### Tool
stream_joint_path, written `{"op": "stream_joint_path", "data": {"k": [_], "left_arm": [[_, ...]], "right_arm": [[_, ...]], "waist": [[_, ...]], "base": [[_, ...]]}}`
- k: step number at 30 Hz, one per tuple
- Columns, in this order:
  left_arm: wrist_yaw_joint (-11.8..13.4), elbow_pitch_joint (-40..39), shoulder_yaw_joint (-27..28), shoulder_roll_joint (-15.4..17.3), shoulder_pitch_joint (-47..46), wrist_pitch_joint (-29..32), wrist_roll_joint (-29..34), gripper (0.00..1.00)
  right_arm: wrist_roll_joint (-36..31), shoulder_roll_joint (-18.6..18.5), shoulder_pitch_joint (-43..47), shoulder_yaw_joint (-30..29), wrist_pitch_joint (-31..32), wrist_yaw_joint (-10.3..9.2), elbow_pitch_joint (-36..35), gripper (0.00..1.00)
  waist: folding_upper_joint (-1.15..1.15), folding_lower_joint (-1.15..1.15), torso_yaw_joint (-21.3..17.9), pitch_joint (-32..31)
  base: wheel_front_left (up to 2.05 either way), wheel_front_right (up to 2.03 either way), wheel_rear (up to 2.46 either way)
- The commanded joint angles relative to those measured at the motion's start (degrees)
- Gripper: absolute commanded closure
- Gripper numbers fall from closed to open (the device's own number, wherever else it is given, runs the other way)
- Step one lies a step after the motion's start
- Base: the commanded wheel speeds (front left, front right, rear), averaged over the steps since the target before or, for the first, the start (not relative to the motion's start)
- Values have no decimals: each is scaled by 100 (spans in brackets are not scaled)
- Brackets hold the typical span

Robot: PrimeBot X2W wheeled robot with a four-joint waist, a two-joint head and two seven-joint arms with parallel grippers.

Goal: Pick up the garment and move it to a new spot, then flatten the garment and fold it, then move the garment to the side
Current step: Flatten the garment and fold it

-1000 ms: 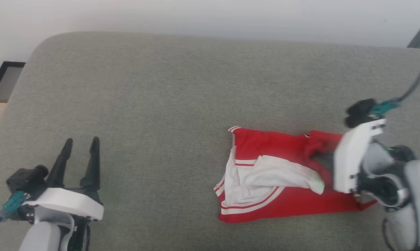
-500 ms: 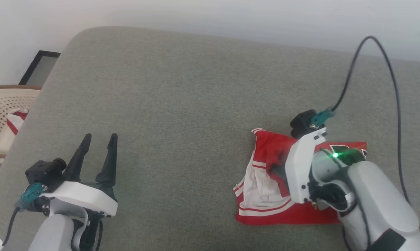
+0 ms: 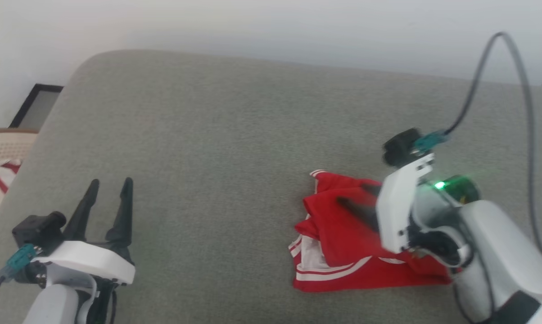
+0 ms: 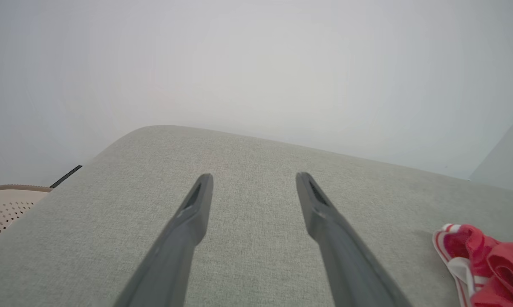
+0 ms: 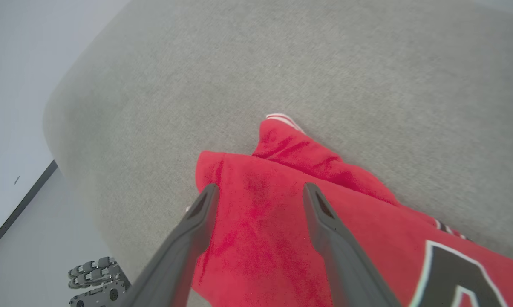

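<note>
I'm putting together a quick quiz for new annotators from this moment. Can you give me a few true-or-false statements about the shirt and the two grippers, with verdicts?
1. The right gripper has its jaws apart over the garment. True.
2. The left gripper is clamped on the garment. False: it is open over the bare grey cushion, apart from the garment.
3. The garment lies spread flat with both sleeves out. False: it is bunched, with red cloth folded over its white part.
4. Dark, white-outlined lettering shows on the garment in the right wrist view. True.
</note>
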Motion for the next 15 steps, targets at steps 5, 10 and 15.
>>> {"op": "stream_joint_path", "data": {"k": [5, 10, 15], "left_arm": [[-6, -64, 110, 93, 166, -21, 18, 0], [-6, -119, 212, 159, 310, -21, 70, 0], [-6, -177, 311, 207, 480, -21, 134, 0]], "right_arm": [[-96, -307, 96, -257, -564, 2, -253, 0], [-225, -608, 271, -507, -1401, 2, -383, 0], [-419, -839, 506, -759, -2342, 2, -251, 0]], "waist": [[0, 0, -277, -109], [0, 0, -509, -212], [0, 0, -746, -301]], "base": [[0, 0, 0], [0, 0, 0], [0, 0, 0]]}}
